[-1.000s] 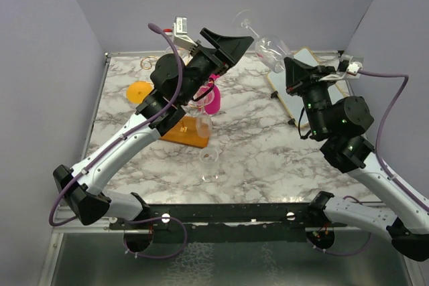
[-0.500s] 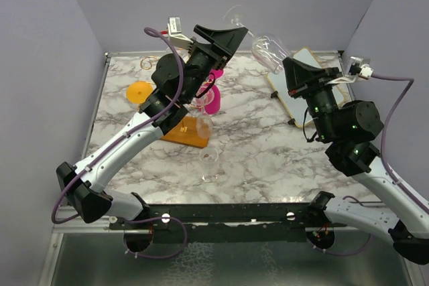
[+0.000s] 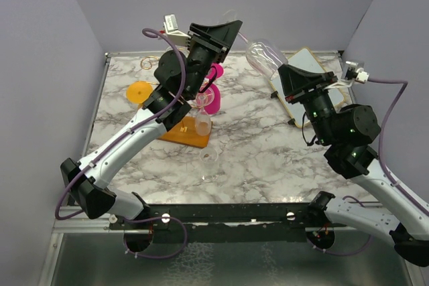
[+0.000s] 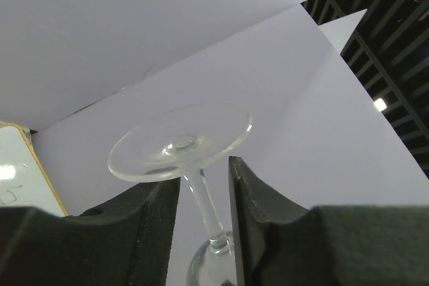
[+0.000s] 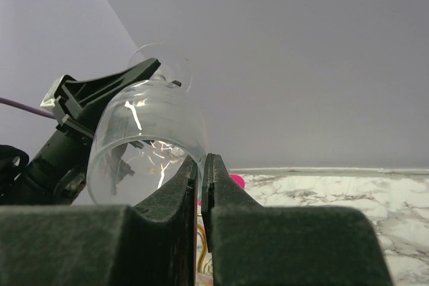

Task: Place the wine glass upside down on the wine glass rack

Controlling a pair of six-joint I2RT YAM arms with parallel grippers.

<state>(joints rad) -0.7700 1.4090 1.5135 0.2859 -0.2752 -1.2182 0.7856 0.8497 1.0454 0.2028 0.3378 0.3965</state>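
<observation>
Left wrist view: clear, light, breakable wine glass [image 4: 181, 144]. Left pincer [image 4: 204, 179] narrowly straddles its slim stem, likely the safest hold. Right pincer [image 5: 202, 163] pinches the slippery bowl rim.

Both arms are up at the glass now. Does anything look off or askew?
Nothing looks spilled or broken. The one odd thing is the wine glass, which lies roughly sideways in mid-air. The right gripper pinches its bowl rim, and the left gripper straddles the stem with its jaws not closed on it.
</observation>
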